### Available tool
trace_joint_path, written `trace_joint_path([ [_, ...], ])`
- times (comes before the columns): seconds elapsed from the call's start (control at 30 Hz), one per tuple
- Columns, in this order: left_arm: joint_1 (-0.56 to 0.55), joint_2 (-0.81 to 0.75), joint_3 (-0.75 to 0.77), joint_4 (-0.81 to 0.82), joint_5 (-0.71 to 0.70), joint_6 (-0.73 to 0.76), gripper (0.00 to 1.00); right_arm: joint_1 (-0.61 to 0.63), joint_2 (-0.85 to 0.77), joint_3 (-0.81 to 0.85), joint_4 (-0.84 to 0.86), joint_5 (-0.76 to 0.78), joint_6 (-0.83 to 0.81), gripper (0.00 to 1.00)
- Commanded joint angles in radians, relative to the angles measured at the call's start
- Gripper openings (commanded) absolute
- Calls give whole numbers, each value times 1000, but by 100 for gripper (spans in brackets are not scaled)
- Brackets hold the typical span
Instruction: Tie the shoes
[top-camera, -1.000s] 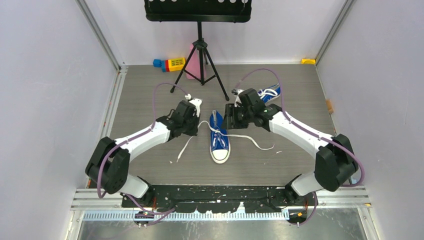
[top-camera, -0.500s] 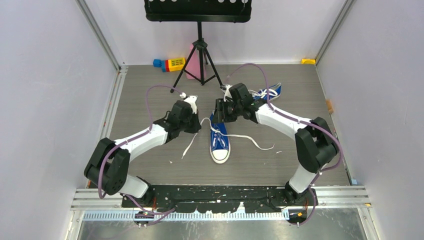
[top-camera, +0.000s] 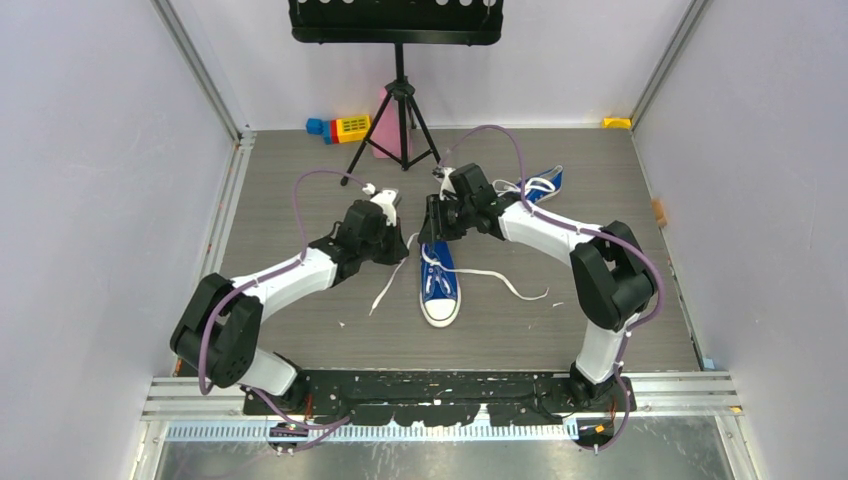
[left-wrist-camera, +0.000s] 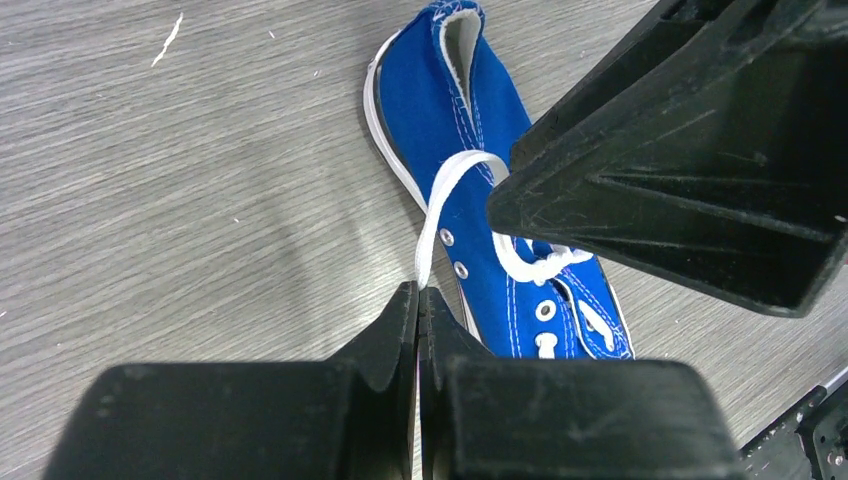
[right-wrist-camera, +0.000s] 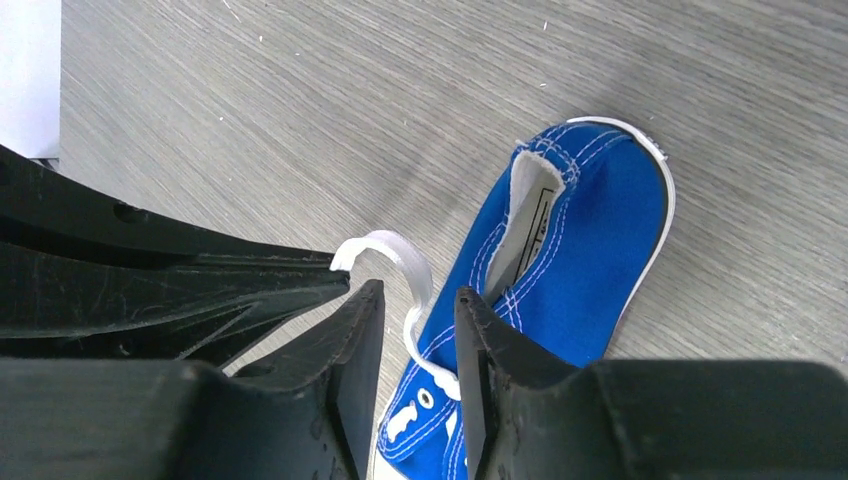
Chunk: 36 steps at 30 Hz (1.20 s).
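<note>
**Item: near sneaker (top-camera: 439, 285).** It lies mid-table between my two arms. Its long axis runs near to far, with the white toe cap toward my bases and the heel toward the back. The second sneaker (top-camera: 541, 185) lies well apart at the far right, untouched.

**Item: left gripper (left-wrist-camera: 420, 292).** The jaws are pressed together on the left lace (left-wrist-camera: 437, 205), which arches from my fingertips across to the upper eyelets. It sits just beside the sneaker's left flank.

**Item: right gripper (right-wrist-camera: 418, 295).** It hangs over the heel end, pointing left toward my other gripper. The jaws are apart with a narrow gap, and the raised lace loop (right-wrist-camera: 395, 252) passes through that gap, not yet pinched. This is the nearer arm to the loop, and the loop crosses my jaw line roughly square. I judge that closing here would catch it.

**Item: loose right lace (top-camera: 505, 280).** It trails on the table to the sneaker's right.

**Changes against the earlier frame.** My right arm has swung in from near the second sneaker to over this heel, and its jaws have narrowed. My left gripper has crept farther back, drawing the lace tail with it.
</note>
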<state>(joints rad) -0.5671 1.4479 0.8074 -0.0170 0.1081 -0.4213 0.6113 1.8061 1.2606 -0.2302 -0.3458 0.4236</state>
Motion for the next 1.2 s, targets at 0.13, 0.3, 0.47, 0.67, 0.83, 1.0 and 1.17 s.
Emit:
trace_joint_path([
  [0.13,5,18,19,46,31,-11,0,2,9,52,54,13,-3,23],
  [0.3,5,20,18,48,35,-10,0,5,23,65,44,8,-6,27],
  [0.47,6,22,26,55,39,-10,0,17,41,78,17,42,-24,30],
  [0.67,6,31,40,51,39,-10,0,25,49,86,-8,78,-30,19],
  [0.83,6,35,45,27,47,-7,0,25,-4,71,-20,99,-35,9],
  [1.0,4,53,41,26,97,-9,0,25,-66,46,-54,132,-51,0],
  [1.17,3,76,36,33,149,-9,0,25,-103,62,-128,164,-77,0],
])
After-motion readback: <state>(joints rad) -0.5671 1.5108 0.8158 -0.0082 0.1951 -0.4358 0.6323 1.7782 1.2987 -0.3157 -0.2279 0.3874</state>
